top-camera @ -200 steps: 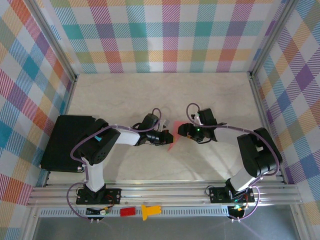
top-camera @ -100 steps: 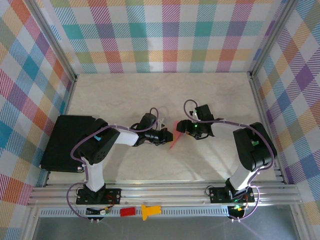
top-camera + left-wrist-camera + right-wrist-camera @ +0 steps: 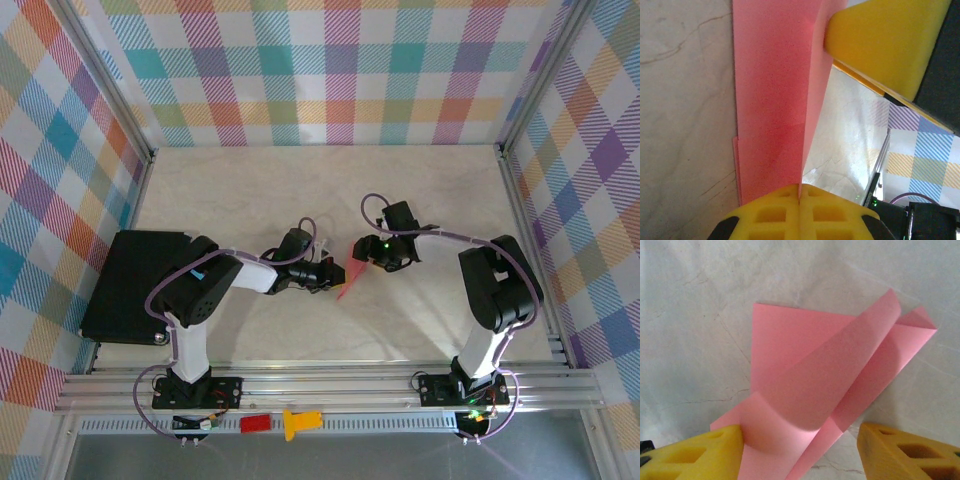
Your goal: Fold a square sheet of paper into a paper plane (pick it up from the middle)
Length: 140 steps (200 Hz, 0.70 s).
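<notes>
At the near edge, in front of the arm bases, you have a small red block [image 3: 256, 423] and a yellow plastic piece [image 3: 299, 422] lying side by side on the aluminium rail [image 3: 400, 424]. Just beyond, a black mat [image 3: 130, 280] lies at the left side of the marble worktop [image 3: 300, 190].

Further in, at mid-worktop, both end effectors meet at the salmon-pink sheet of paper [image 3: 347, 282]. Your left end effector [image 3: 333, 272] is clenched on it. In the left wrist view its yellow fingers [image 3: 765, 215] are pressed together with the paper's [image 3: 772, 100] edge caught in the seam between them. The sheet runs away from them as a folded strip, one layer over another.

Your right end effector [image 3: 362, 251] is released, its jaws standing apart on either side of the paper. In the right wrist view one finger [image 3: 705, 452] touches a curled flap, while the other [image 3: 910, 452] sits just beside the sheet [image 3: 805, 370]. The sheet is partly folded, with one flap lifted and curling and the lower layers flat on the marble.

Farthest off, plaid walls [image 3: 330, 70] close the cell.
</notes>
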### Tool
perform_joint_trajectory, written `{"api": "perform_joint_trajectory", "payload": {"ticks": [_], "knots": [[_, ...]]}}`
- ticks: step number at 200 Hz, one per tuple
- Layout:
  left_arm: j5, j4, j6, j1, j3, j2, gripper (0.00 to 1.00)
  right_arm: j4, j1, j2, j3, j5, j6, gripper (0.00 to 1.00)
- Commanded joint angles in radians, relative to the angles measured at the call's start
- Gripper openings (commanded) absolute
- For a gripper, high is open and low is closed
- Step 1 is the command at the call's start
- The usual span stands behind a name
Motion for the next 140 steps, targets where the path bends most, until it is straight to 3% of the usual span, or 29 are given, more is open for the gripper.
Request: {"api": "perform_joint_trajectory", "payload": {"ticks": [1,57,140], "knots": [[-0.005,0.004,-0.007,0.008,-0.013,0.014,0.05,-0.079,0.03,0.06,0.008,0.085,-0.024,0.61],[-0.033,-0.037,0.013,0.008,-0.013,-0.015,0.19,-0.116,0.07,0.098,0.021,0.142,-0.002,0.59],[-0.098,-0.17,0.07,0.008,-0.044,-0.128,0.39,-0.129,0.076,0.125,0.04,0.124,0.017,0.58]]}}
